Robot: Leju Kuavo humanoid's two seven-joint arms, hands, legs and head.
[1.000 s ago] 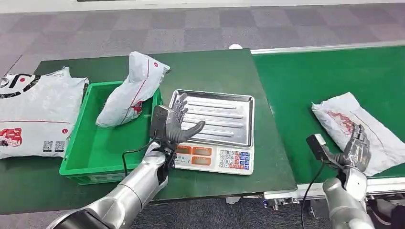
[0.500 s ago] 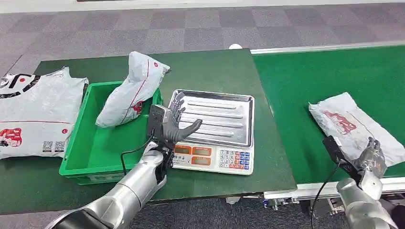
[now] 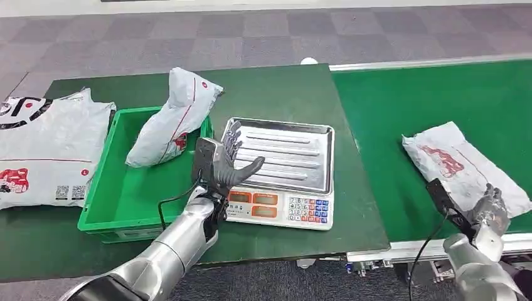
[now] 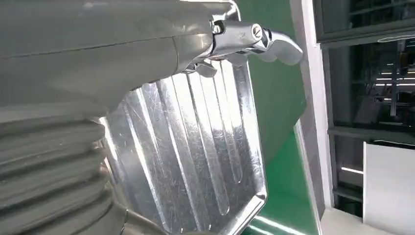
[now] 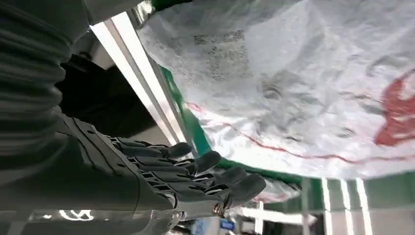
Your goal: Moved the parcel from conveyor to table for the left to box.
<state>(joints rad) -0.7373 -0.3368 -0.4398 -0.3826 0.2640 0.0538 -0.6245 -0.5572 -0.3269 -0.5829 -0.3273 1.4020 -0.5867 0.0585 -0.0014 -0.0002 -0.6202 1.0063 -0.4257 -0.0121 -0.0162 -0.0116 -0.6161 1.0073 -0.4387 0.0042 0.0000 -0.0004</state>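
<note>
The table (image 3: 282, 88) and conveyor (image 3: 439, 94) are viewed from high up, forward and down. The scale tray (image 4: 195, 147) is seen very close from the left wrist, the parcel (image 5: 293, 73) from the right; both are shared with the head view.

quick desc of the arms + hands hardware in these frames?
Both arms are silver metal tubes. The left hand is dark grey with jointed fingers and a black box on its back; a black cable runs down its forearm. The right hand matches, with its own black box and cable. Wrist views show grey ribbed covers.
</note>
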